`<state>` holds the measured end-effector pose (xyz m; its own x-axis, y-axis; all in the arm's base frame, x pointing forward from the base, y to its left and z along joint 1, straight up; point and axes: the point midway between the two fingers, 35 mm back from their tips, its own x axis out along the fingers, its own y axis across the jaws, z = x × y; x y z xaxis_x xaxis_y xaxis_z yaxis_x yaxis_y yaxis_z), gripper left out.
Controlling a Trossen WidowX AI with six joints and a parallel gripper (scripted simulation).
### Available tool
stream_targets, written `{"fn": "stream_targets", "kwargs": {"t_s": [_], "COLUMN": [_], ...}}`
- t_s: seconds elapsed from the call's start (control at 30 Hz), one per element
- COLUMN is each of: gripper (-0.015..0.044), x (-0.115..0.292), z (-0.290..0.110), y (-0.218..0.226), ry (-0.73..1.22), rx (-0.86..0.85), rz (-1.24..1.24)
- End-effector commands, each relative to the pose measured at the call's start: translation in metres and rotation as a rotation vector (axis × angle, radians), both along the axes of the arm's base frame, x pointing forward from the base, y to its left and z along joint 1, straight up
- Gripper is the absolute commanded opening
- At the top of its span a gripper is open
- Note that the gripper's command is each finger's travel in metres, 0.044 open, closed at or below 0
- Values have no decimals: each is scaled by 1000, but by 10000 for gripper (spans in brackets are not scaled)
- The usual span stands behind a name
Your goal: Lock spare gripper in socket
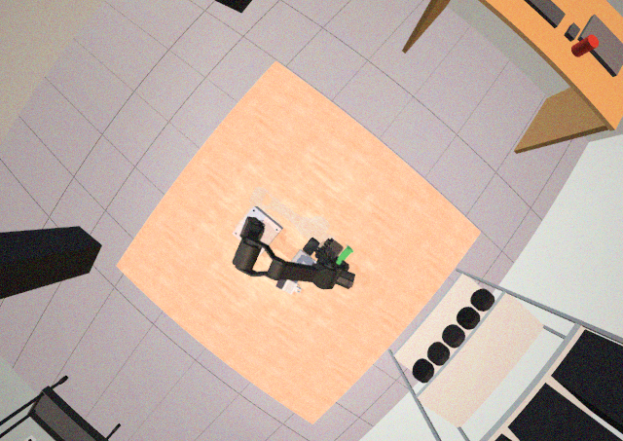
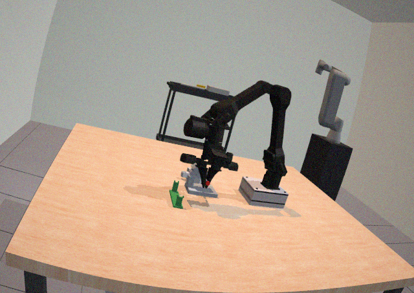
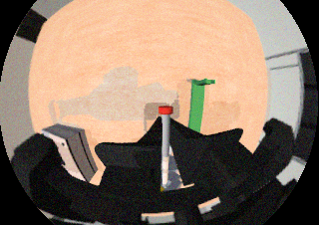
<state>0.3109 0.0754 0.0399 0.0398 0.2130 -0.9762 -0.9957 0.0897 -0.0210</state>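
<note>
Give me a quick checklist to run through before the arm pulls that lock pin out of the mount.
1. Gripper jaws shut on the lock pin: ok.
2. Pin centred between the jaws, red head showing: ok.
3. Pin already out of the mount socket: cannot tell.
4. Spare gripper on the table, apart from the mount: ok.
5. Withdrawal path past the spare gripper: cannot tell.

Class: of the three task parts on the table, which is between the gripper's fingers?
The red-capped pin, clamped by the gripper; the green spare gripper and grey mount are ungripped.
</note>
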Motion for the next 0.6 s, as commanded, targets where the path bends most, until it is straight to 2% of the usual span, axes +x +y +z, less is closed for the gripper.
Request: {"fn": "stream_targets", "kwargs": {"t_s": [0.0,0.57], "gripper": [0,0], "x": [0,2], "z": [1,1], "y": [4,16], "ry": [0,-1], "rx": [3,0], "rz": [-1,-2]}}
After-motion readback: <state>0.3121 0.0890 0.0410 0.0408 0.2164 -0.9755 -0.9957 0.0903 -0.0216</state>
